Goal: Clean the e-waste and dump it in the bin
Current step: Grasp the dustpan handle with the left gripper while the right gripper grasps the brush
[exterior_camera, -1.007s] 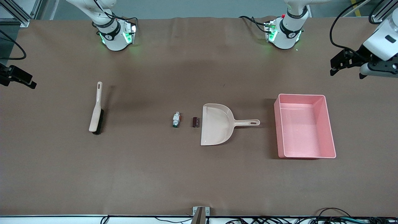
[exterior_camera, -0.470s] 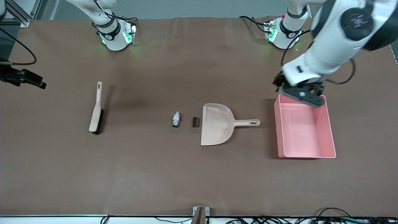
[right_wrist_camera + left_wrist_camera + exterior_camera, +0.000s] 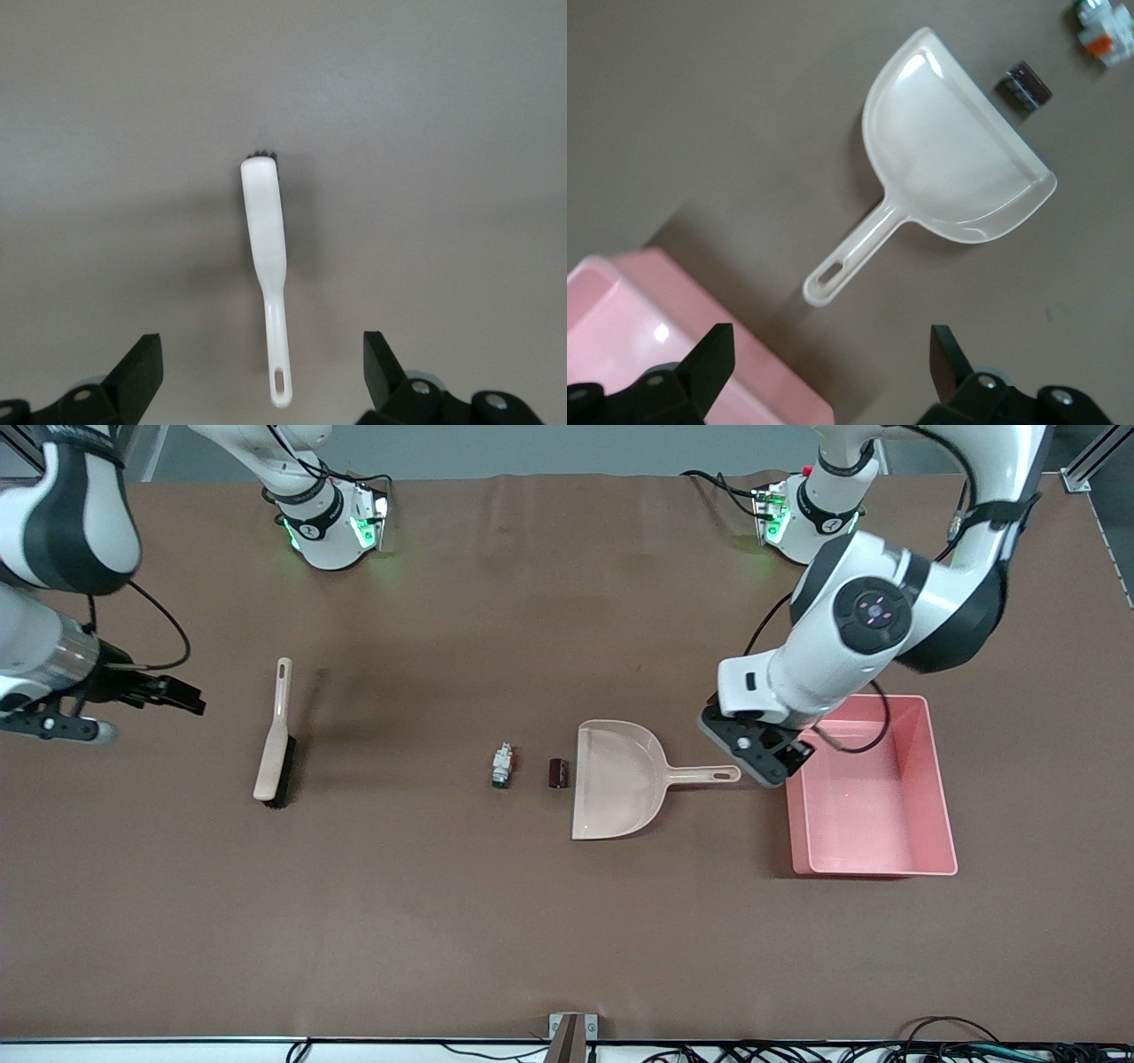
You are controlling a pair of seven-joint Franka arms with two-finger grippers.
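The left gripper (image 3: 760,755), jaws wide, hangs over the dustpan (image 3: 617,779) handle beside the bin (image 3: 939,779). The right gripper (image 3: 177,695), also wide, hangs near the brush (image 3: 275,735) toward the table's right-arm edge.

brown table (image 3: 532,921) carries brush (image 3: 275,735), two scraps (image 3: 502,766), dustpan (image 3: 620,779), pink bin (image 3: 941,797).

Bin (image 3: 942,797) glossy pink plastic; dustpan (image 3: 620,779) smooth beige plastic; table cover (image 3: 443,921) matt brown, cloth-like.

A robotics lab; two arm bases (image 3: 330,524) bolted to a brown-covered table (image 3: 496,921) (cables (image 3: 797,1052) trailing along its edge).
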